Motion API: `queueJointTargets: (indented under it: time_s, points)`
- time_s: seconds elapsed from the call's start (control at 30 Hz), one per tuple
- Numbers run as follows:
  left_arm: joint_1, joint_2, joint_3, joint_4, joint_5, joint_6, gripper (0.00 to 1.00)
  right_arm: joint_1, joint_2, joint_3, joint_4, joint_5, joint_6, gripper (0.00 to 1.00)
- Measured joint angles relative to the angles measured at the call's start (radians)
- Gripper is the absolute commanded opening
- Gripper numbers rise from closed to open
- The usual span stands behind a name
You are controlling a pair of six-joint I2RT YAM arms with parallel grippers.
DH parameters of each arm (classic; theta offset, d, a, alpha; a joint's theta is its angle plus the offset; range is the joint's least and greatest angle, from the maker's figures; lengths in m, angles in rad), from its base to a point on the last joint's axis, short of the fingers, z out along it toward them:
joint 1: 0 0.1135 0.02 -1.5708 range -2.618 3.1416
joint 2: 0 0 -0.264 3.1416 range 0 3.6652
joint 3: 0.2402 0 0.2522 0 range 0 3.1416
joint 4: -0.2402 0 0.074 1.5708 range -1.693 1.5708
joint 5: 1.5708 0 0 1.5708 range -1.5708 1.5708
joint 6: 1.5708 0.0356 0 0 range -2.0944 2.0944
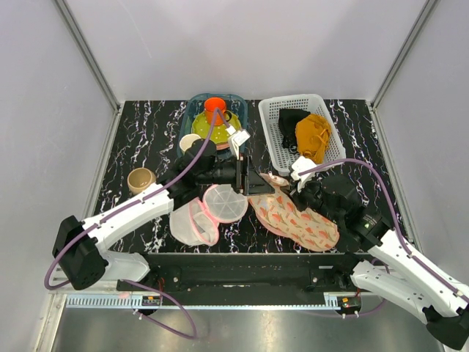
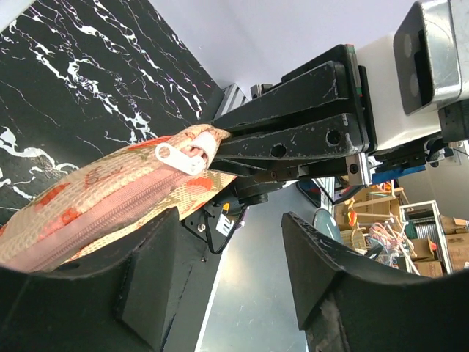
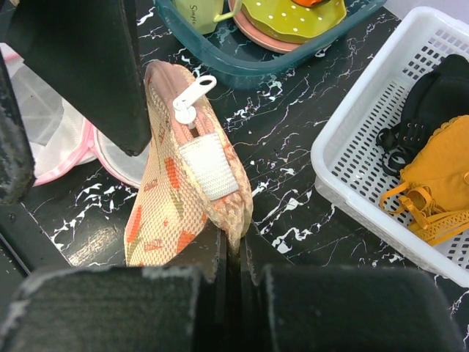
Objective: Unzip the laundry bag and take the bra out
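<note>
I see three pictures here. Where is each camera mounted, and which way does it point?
Top external: above and behind, looking down on the table; both arms show.
Left wrist: on the left arm, looking past its open left gripper at the laundry bag.
Right wrist: on the right arm, looking down its right gripper, shut on that bag.
Shared: both wrist views show the bag's white zip pull.

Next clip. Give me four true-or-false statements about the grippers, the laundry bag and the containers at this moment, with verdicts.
1. The right gripper pinches one end of the laundry bag. True.
2. The left gripper is clamped on the white zip pull. False: it is open, and the pull lies outside its grasp.
3. The mustard garment lies in the white basket. True.
4. The orange cup stands in the white basket. False: it is in the teal tray.
</note>
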Motion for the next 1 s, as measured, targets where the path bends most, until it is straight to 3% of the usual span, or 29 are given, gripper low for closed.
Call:
queueJointTargets:
  time_s: [0.4,0.57,1.0]
  points:
    - [0.035,0.013,-0.014,0.154,0.032,-0.106,0.54,0.000,0.005,0.000,0.000,-0.029,0.000,0.00]
    - [0.039,0.013,-0.014,0.154,0.020,-0.109,0.64,0.000,0.000,0.000,0.000,-0.029,0.000,0.00]
    - [0.045,0.004,-0.008,0.076,-0.103,-0.032,0.64,0.000,-0.001,0.000,-0.002,-0.033,0.000,0.00]
